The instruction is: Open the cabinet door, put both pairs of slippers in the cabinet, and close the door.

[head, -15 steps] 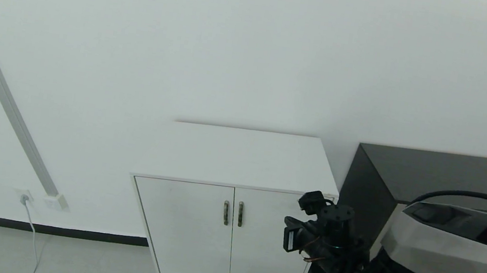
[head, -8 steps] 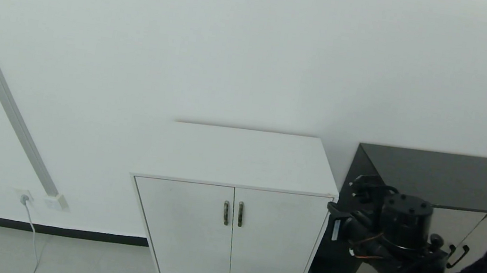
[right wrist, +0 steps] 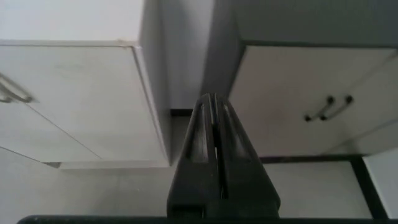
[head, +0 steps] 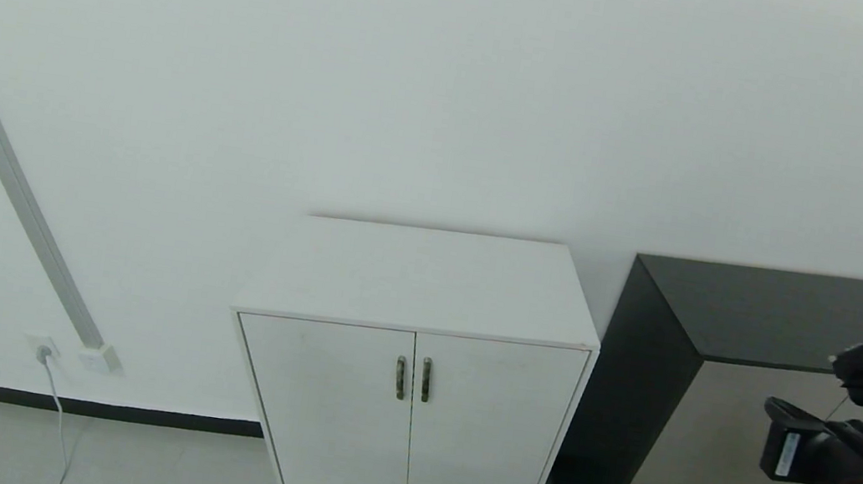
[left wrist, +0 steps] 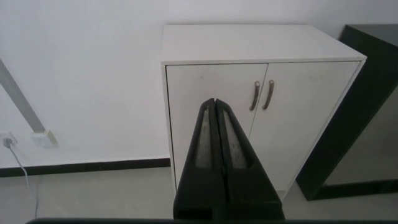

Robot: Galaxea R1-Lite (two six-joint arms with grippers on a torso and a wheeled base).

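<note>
- A white box-shaped cabinet with 2 flat doors [head: 408, 408] is seen standing on the floor against the white wall. Both doors are shut, and 2 slim vertical metal handles [head: 412, 378] are set side by side at the centre seam.
- A black cabinet with a glossy front [head: 725, 317] is placed just beside it on the robot's right, with a narrow gap left between them.
- The left gripper [left wrist: 215, 106] is held clenched, its fingers pressed together with nothing between them. It is pointed at the white cabinet's front from well apart.
- The right gripper [right wrist: 214, 102] is likewise clenched on nothing and is aimed toward the gap between the 2 cabinets.
- The right arm [head: 857, 458] is seen in front of the black cabinet's glossy front.
- A white wall socket [head: 45, 349] with a white cable [head: 59, 418] plugged in is found low on the wall to the left, beside a slanted white conduit strip [head: 3, 165].
</note>
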